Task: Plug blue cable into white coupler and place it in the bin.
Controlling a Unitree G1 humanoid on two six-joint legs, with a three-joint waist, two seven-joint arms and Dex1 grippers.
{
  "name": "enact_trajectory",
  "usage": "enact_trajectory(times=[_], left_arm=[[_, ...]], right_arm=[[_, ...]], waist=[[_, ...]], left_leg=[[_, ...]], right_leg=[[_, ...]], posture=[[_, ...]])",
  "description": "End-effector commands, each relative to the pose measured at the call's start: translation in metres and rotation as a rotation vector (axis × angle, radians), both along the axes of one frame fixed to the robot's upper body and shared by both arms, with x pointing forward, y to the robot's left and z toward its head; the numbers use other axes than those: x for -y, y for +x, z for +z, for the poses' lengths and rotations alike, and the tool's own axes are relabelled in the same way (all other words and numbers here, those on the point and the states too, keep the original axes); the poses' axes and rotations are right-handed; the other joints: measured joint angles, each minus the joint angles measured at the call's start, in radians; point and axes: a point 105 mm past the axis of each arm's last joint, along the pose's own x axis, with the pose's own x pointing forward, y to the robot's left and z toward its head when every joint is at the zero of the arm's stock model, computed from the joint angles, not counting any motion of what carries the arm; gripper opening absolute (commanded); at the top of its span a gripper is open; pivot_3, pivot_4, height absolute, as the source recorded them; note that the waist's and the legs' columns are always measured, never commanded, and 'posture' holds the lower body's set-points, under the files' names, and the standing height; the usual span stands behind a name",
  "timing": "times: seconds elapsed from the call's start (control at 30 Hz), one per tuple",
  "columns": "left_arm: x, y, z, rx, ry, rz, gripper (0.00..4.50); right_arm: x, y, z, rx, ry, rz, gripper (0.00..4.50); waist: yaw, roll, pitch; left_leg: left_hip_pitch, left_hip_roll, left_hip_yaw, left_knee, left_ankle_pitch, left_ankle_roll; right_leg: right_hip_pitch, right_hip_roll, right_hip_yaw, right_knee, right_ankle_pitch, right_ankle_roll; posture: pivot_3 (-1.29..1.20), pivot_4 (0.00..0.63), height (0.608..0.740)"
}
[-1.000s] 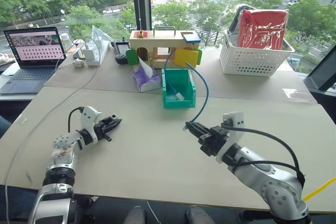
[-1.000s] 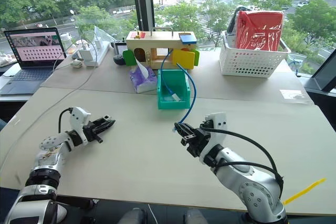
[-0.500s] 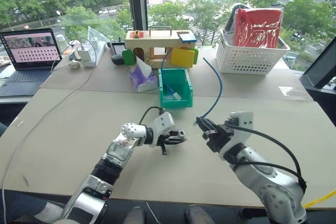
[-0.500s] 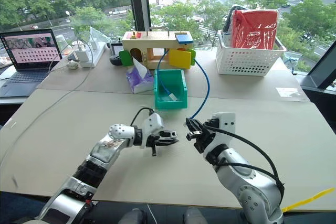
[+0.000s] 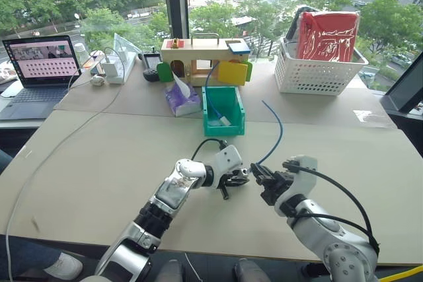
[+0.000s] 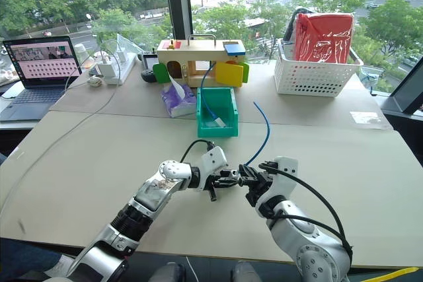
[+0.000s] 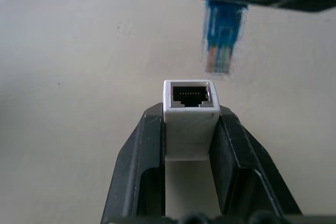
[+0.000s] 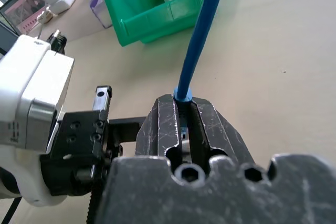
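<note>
Over the pale desk (image 5: pixel 99 163), left fingers (image 7: pixel 149 145) clasp the white coupler (image 7: pixel 190 111); right fingers (image 8: pixel 207 124) pinch the blue cable (image 8: pixel 199 40), its plug just beside the socket.

Left gripper (image 6: pixel 228 181) and right gripper (image 6: pixel 246 177) tip to tip over the table (image 6: pixel 99 156), center frame. Blue cable (image 6: pixel 263 138) arcs from right gripper toward 1 o'clock. Bin (image 6: pixel 217 111) at 12, well apart.
</note>
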Motion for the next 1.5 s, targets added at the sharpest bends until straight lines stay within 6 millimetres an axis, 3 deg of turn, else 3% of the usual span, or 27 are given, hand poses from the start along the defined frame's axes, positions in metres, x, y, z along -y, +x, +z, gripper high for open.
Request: enact_trajectory(times=[0.03,0.67,1.2,1.5], left_arm=[[0.002,-0.005,0.000,-0.005,0.020,-0.008,0.67],[-0.002,-0.004,0.007,0.006,-0.022,-0.004,0.67],[-0.008,0.012,0.025,0.032,-0.076,0.032,0.67],[-0.005,0.004,0.013,0.064,0.004,-0.012,0.67]], right_arm=[[0.000,0.002,0.010,0.026,0.055,0.003,0.00],[-0.004,0.010,0.003,0.007,0.000,0.022,0.00],[-0.003,0.013,-0.011,-0.050,0.112,-0.011,0.00],[-0.010,0.013,-0.001,-0.004,0.201,0.025,0.00]], waist=[[0.000,0.000,0.000],[0.001,0.000,0.000],[0.001,0.000,0.000],[0.001,0.000,0.000]], left_leg=[[0.000,0.000,0.000,0.000,0.000,0.000],[0.000,0.000,0.000,0.000,0.000,0.000],[0.000,0.000,0.000,0.000,0.000,0.000],[0.000,0.000,0.000,0.000,0.000,0.000]], right_leg=[[0.000,0.000,0.000,0.000,0.000,0.000],[0.000,0.000,0.000,0.000,0.000,0.000],[0.000,0.000,0.000,0.000,0.000,0.000],[0.000,0.000,0.000,0.000,0.000,0.000]], posture=[[0.00,0.150,0.733],[0.00,0.150,0.733],[0.00,0.150,0.733],[0.00,0.150,0.733]])
